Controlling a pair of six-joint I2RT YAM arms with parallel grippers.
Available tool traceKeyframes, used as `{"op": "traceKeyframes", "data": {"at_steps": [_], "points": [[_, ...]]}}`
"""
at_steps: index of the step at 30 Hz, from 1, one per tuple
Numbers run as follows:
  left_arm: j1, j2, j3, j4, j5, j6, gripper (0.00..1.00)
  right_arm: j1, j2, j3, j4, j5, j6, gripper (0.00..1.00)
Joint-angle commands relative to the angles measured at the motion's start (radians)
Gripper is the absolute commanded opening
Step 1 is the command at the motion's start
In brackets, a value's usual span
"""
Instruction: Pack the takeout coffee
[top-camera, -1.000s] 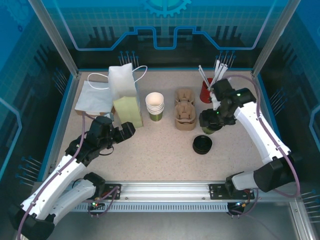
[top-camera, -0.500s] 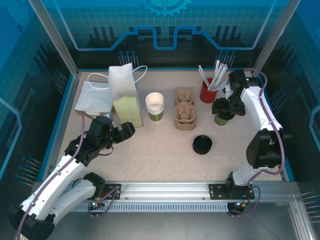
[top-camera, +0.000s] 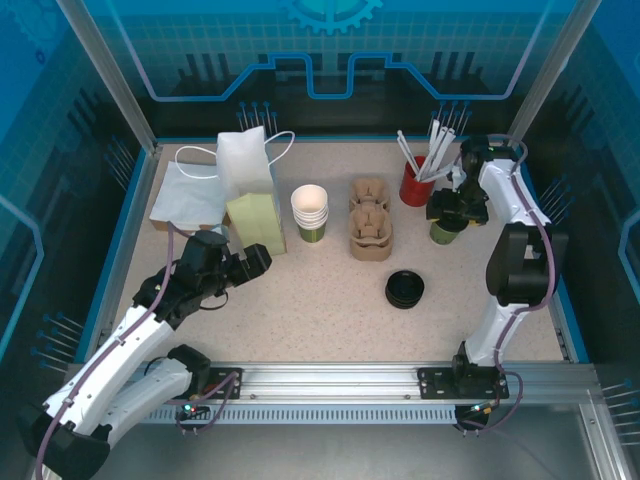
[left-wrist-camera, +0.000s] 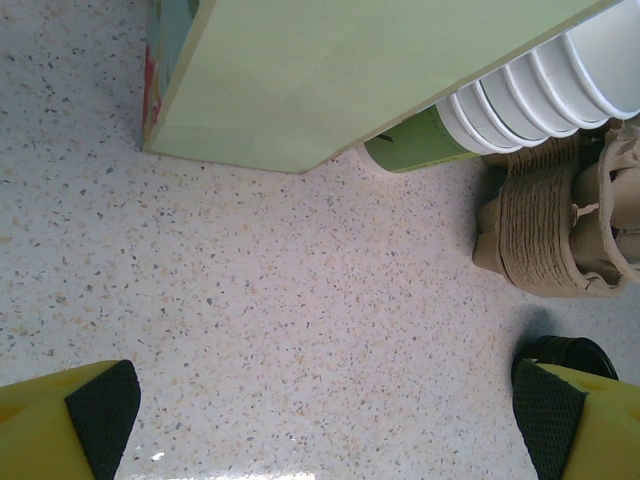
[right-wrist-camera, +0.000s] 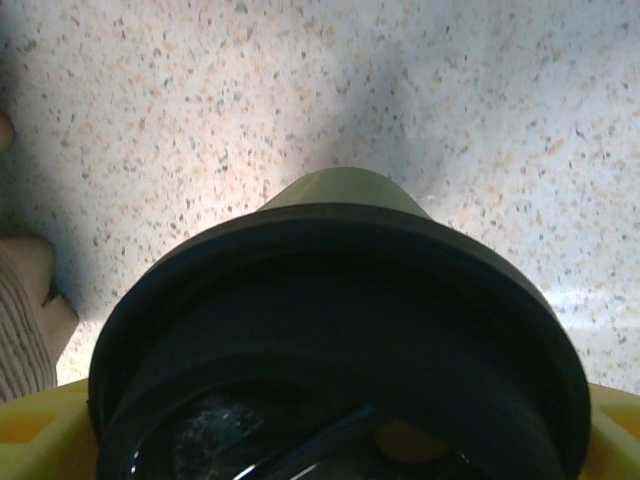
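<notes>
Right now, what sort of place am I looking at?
Probably a robot lab cell staged as a coffee counter: blue see-through walls on an aluminium frame, a stack of paper cups and a pulp cup carrier.

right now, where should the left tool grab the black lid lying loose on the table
I'd grip the black lid by its outer rim, straight down from above, pinching opposite sides. It lies flat and low on the table, so a side approach leaves little to pinch, and bare surface surrounds it. The left tool is open.
</notes>
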Motion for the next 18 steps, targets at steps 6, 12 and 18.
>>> {"op": "traceKeyframes", "data": {"at_steps": [6, 12, 18], "points": [[0.011, 0.005, 0.038, 0.006, 0.014, 0.018, 0.99, -0.027, 0.057, 0.018, 0.019, -0.04, -0.02, 0.89], [0.012, 0.005, 0.04, 0.004, 0.015, 0.018, 0.99, -0.028, 0.07, 0.014, 0.016, -0.035, -0.023, 0.91], [0.012, 0.003, 0.04, 0.002, 0.017, 0.018, 0.99, -0.027, 0.034, 0.027, 0.007, -0.042, -0.028, 0.99]]}}
